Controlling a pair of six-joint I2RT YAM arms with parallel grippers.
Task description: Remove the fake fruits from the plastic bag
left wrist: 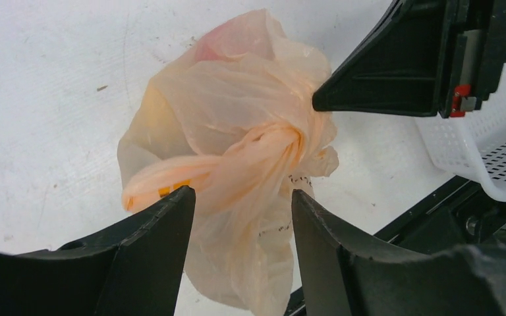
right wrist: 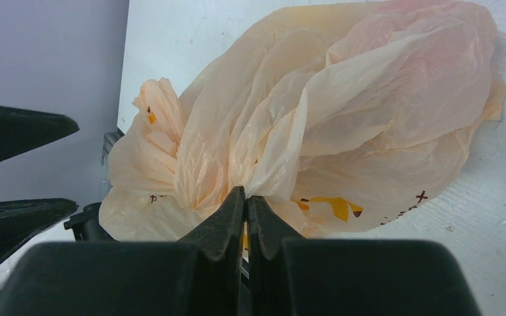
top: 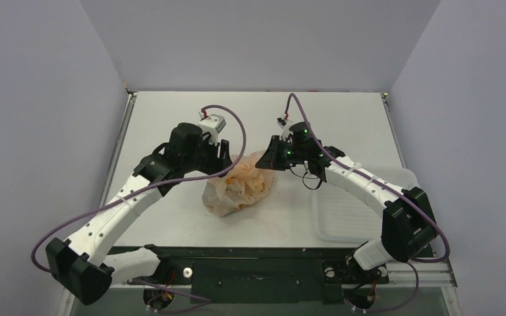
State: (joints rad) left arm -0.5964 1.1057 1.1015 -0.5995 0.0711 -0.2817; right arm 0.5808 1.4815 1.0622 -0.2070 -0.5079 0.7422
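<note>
1. Assessing progress: early stage. No fruit is out; nothing lies loose on the counter (top: 171,125) around the plastic bag (top: 240,187), which serves as ref. for all positions below.
2. Plastic bag: rests on the counter as a crumpled bundle. Its neck is twisted into a knot (left wrist: 273,148), and no opening is visible in any view.
3. Fake fruits: judged to be inside the bag. The film is translucent, w/ a pinkish tint near the bag's top in the left wrist view, but no single fruit can be made out.
4. Left claw (left wrist: 242,194): at the bag's far-left side, fingers apart. The twisted neck below the knot hangs between them; not clamped. Whether the film touches the pads cannot be told.
5. Right claw (right wrist: 246,194): at the bag's far-right side, fingers together and pinching a gathered fold of film close to the knot.
6. White tray (top: 362,217): on the near-right side of the bag, apart from it. It holds nothing that can be seen.
7. Done so far (judgement): one hold on the bag film by the right claw; left claw is lined up on the neck.
8. Remaining (judgement):
   - close the left claw on the neck or knot;
   - loosen the knot or spread the film to make an opening;
   - extract each fruit and set it down outside the bag.
9. Est. completion: near zero; all removal steps are pending.
</note>
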